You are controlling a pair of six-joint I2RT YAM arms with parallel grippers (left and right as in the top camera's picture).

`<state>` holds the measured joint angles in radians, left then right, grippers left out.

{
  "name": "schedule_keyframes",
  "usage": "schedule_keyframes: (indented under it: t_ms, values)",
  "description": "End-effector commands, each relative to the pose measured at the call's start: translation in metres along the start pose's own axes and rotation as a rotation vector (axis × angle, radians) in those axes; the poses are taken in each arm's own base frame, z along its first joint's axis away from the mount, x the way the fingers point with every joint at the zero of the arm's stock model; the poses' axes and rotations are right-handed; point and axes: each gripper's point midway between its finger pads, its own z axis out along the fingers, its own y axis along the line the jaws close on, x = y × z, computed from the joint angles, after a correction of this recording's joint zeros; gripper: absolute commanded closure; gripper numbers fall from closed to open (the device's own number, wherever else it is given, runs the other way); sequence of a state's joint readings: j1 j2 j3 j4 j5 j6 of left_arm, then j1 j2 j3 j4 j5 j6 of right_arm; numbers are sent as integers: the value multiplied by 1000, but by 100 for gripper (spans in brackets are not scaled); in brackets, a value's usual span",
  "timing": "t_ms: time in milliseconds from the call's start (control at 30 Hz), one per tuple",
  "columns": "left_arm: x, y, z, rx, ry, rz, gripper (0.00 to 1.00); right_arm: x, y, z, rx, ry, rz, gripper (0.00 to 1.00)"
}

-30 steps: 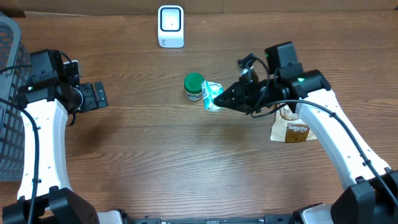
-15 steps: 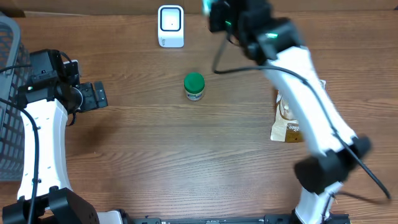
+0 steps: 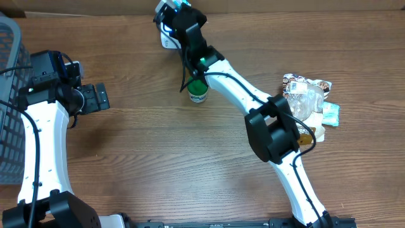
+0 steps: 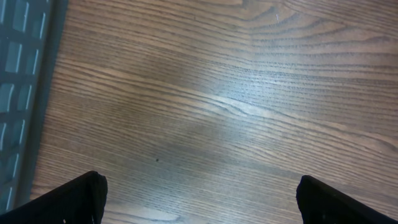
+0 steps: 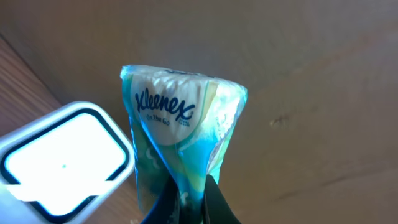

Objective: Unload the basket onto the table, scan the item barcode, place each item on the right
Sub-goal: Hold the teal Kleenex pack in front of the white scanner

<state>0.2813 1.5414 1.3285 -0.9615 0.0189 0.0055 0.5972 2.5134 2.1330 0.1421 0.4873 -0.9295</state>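
A teal and white Kleenex tissue pack is pinched between the fingers of my right gripper, which is shut on its lower end. The pack is held upright just right of the white barcode scanner, whose window glows bright. Overhead, the right gripper reaches to the far edge of the table over the scanner, hiding most of it. The pack's barcode does not show. My left gripper hangs open at the left over bare wood, with nothing between its fingertips.
A green-lidded jar stands under the right arm mid-table. A heap of snack packets lies at the right. A grey mesh basket fills the left edge, and a brown cardboard wall stands behind the scanner.
The right arm has swung from the middle of the table up and left to the scanner, carrying the tissue pack. The left arm has not moved.
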Motion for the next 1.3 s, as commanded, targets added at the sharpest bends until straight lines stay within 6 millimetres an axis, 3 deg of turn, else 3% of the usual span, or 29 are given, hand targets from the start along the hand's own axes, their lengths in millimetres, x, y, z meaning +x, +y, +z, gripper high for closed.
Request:
schedule_keyframes:
  t_ms: [0,467,900,1033,1133,1267]
  values:
    - [-3,-1,-2,8,-7,-6,0,13,10,8,18,24,-190,96]
    - [-3,-1,-2,8,-7,-6,1,26,43,11,-86,24,-247,96]
    - [-3,-1,-2,8,-7,-6,0,28,45,11,-95,28,-291,96]
    - [-3,-1,-2,8,-7,-6,1,17,29,7,-72,18,-174,96]
    - [-3,-1,-1,8,-7,-6,0,-1,2,-2,-45,0,-37,96]
    - [-3,-1,-1,8,-7,-6,0,-27,-46,-30,-53,-1,152,96]
